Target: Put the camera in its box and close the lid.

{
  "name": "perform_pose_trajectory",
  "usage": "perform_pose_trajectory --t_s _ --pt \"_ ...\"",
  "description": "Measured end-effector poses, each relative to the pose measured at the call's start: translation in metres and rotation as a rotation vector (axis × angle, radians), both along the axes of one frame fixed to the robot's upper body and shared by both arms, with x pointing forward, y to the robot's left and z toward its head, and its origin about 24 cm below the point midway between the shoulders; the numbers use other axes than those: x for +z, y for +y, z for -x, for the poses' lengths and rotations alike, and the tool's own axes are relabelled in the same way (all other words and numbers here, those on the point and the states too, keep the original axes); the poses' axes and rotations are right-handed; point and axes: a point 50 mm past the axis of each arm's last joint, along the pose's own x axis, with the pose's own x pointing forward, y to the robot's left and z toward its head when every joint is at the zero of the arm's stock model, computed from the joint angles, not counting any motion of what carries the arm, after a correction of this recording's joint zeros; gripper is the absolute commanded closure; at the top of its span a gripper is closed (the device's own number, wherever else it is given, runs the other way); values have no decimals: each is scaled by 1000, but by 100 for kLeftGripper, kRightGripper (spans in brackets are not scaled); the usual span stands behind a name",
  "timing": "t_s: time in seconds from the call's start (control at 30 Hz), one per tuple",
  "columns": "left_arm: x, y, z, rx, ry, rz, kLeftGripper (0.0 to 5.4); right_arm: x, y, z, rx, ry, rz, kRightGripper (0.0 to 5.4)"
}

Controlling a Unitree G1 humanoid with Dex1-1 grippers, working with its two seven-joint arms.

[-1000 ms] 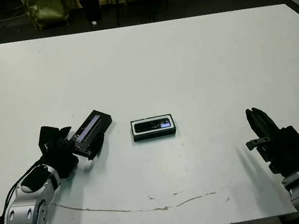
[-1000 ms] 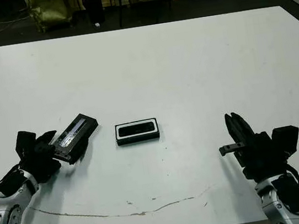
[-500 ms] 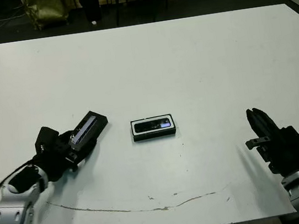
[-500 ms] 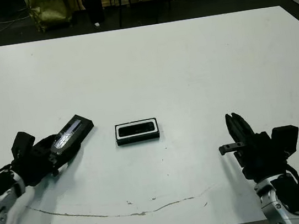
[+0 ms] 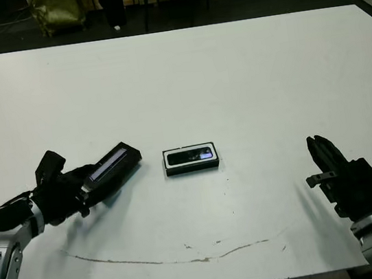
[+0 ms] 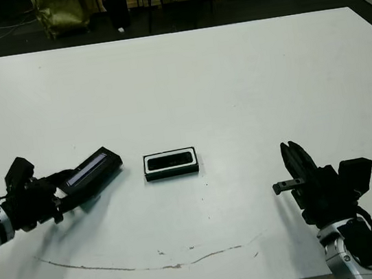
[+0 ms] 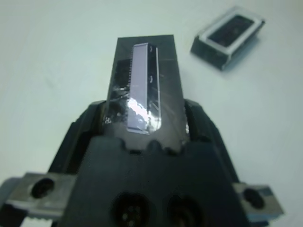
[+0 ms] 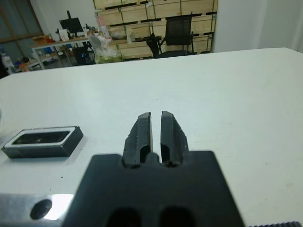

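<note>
So the slim black bar-shaped camera (image 5: 191, 156) is already sitting inside the shallow black box with the white lining (image 5: 191, 159), mid-table. What's left is the cover. The left gripper (image 5: 81, 189) is clamped on one end of the flat black lid with the pale grey stripe (image 5: 110, 165), which sticks out toward the box but sits just beside it, not over it.

I'd level the lid out first, line its long side up with the box, then lower it straight down so the edges seat evenly. Hard to tell from here how tilted it is. The right gripper (image 8: 156, 135) is pinched closed on nothing, well off to the box's other side.
</note>
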Motion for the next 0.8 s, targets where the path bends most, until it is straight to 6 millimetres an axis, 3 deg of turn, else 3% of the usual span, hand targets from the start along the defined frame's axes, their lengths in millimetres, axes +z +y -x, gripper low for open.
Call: perform_pose_trajectory --t_s 0.3,0.6,0.8 --pt "50 -29 -2 -116 -87 58 282 9 14 -28 159 -35 65 540" --pt "52 -65 3 -283 -10 36 282 8 36 -61 146 27 -21 540" --pt "40 -76 -8 -392 12 10 282 -10 48 -75 120 88 -158 540"
